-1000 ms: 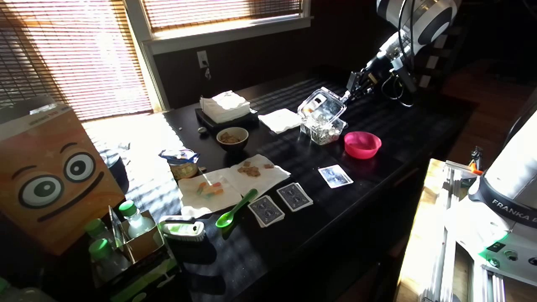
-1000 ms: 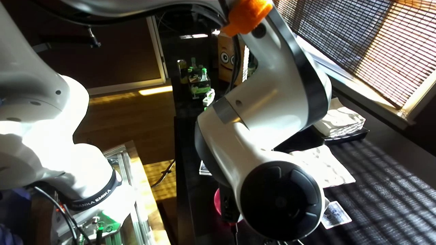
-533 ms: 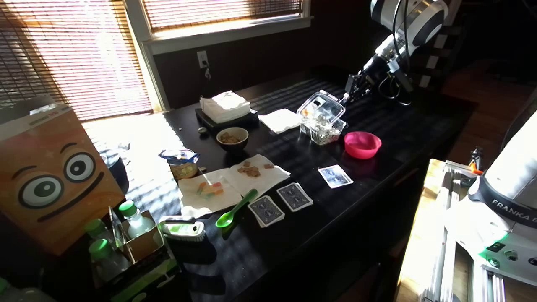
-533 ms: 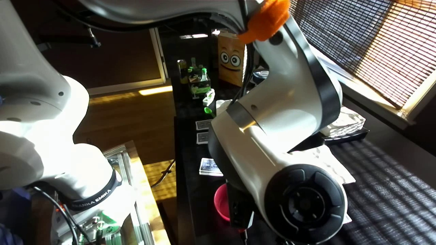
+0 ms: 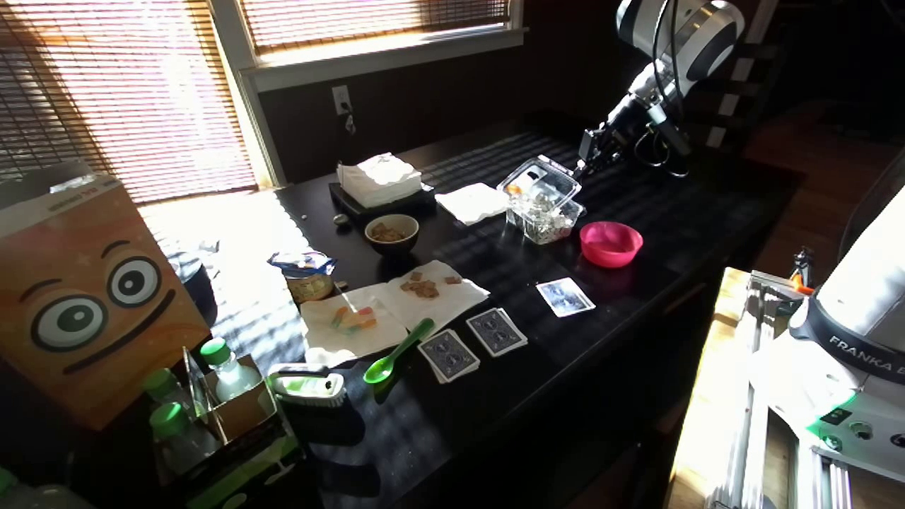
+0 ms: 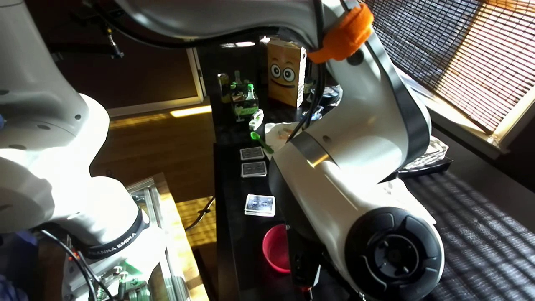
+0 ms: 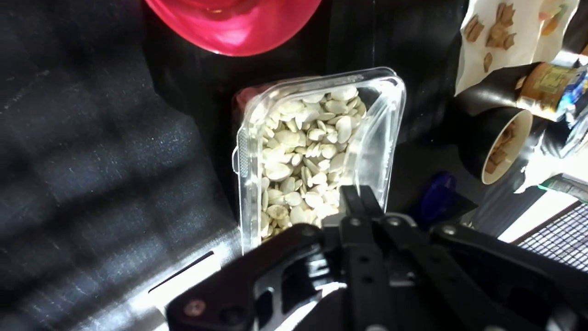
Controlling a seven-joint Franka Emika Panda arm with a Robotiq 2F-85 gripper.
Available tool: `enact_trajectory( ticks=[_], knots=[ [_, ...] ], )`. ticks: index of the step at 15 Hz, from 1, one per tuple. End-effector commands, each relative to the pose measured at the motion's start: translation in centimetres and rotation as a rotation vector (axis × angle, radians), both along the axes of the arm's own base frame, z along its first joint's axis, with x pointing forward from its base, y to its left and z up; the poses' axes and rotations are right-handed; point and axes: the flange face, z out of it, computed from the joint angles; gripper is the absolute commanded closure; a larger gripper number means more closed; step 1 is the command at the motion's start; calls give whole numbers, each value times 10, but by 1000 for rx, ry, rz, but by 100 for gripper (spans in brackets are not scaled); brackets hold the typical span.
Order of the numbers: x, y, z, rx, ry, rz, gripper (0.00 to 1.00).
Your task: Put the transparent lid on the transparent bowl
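The transparent lid [image 5: 541, 182] slants above the transparent bowl [image 5: 546, 230], one side higher than the other; whether its low edge touches the bowl I cannot tell. Pale flat seeds [image 7: 312, 156] lie inside the bowl and show plainly in the wrist view. The gripper [image 7: 359, 196] has its fingers [image 7: 351, 202] set narrow, side by side, the tips close by the lid's raised side; whether they pinch its edge I cannot tell. Just beside the bowl sits the pink bowl [image 5: 611, 249], and on the opposite side a white sheet [image 5: 472, 203] lies on the dark tabletop [image 5: 452, 244]. Near the pink bowl is a pile of playing cards [image 5: 565, 297]. Farther out come two more card piles [image 5: 496, 331], a green spoon [image 5: 403, 346], paper napkins [image 5: 452, 300] bearing brown pieces [image 5: 422, 288] and coloured pieces [image 5: 355, 321], and a dark bowl [image 5: 391, 247]. A stack of napkins [image 5: 382, 178] sits on a black stand [image 5: 375, 208]. In an exterior view the arm [image 6: 363, 138] hides much of the tabletop.
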Motion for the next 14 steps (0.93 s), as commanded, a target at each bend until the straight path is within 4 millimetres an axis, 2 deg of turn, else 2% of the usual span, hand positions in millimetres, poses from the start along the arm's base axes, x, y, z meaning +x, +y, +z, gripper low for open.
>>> enact_trajectory(
  ticks=[1,8,14],
  knots=[
    [6,-5,-4,-25,30,19,100],
    [2,-7,-11,-83,83,8,100],
    [4,-1,-16,-81,111,5,100]
  ],
)
